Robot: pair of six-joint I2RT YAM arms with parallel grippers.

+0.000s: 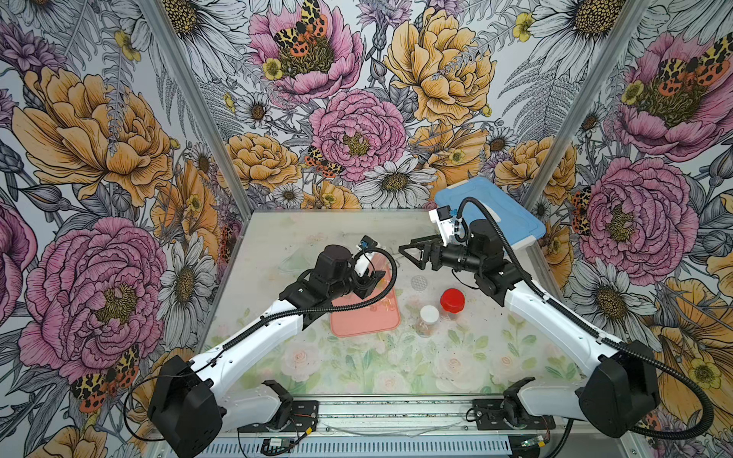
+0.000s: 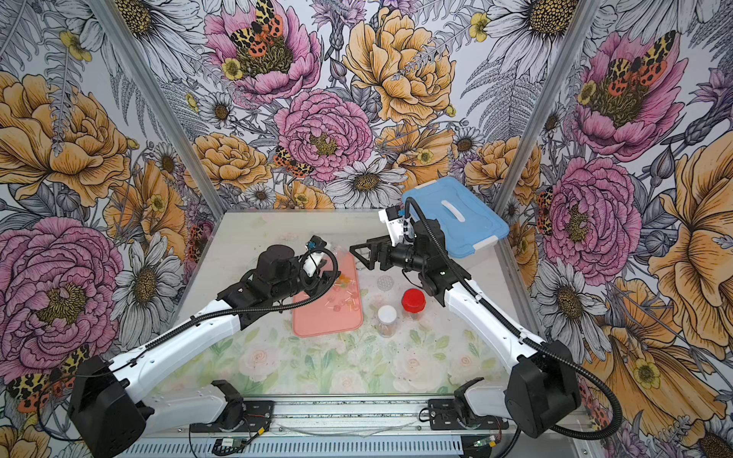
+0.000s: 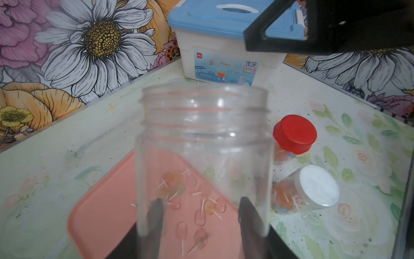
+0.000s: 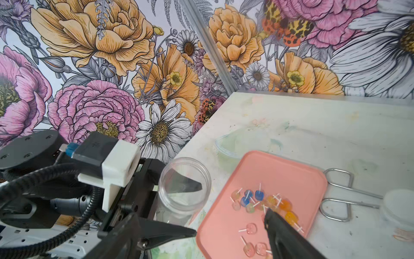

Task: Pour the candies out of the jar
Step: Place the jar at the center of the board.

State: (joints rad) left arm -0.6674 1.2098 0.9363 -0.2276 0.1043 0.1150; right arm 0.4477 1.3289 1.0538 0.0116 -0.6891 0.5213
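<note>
Left tool grips the jar (seemingly empty) — long axis across its fingers, mouth toward the open, empty right tool — candies on the tray beneath.

Candies on pink tray, red-lidded jar, white-lidded jar

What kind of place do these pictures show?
Probably a robot test booth, not a home: the left arm and right arm are mounted on a metal rail, and flower-printed wall panels close in a small table holding a pink tray and a red-lidded jar.
</note>
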